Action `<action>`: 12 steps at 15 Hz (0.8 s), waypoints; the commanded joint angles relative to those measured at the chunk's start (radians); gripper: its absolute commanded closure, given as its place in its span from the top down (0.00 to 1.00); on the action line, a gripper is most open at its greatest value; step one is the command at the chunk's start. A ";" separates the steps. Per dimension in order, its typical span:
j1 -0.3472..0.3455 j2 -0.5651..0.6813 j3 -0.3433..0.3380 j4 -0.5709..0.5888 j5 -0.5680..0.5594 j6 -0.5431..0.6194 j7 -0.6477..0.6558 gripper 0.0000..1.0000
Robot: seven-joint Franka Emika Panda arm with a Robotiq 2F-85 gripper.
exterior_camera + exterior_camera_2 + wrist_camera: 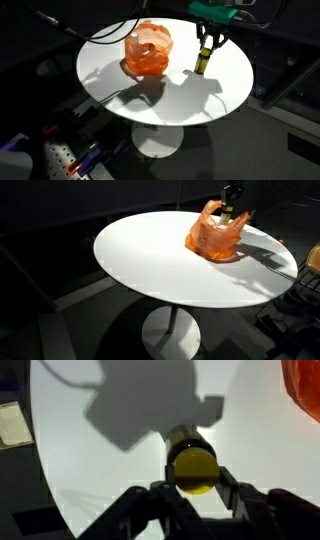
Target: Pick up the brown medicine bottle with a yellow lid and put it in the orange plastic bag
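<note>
The brown medicine bottle with a yellow lid stands upright near the far edge of the round white table, beside the orange plastic bag. My gripper comes down from above, and its two fingers press on both sides of the bottle's top. I cannot tell whether the bottle's base still touches the table. In an exterior view the bag hides most of the bottle, and the gripper shows just behind it. The bag's mouth is open upward.
The white table stands on a single pedestal, with dark floor all round. The table edge is close behind the bottle. Cables and equipment lie on the floor. A corner of the orange bag shows in the wrist view.
</note>
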 commanded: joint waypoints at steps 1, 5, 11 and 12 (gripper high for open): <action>0.013 -0.072 0.010 -0.052 -0.023 0.012 0.012 0.20; 0.033 -0.174 0.019 -0.130 -0.028 -0.016 0.000 0.20; 0.057 -0.365 0.038 -0.266 -0.016 -0.063 -0.016 0.20; 0.062 -0.393 0.048 -0.290 -0.010 -0.068 -0.029 0.20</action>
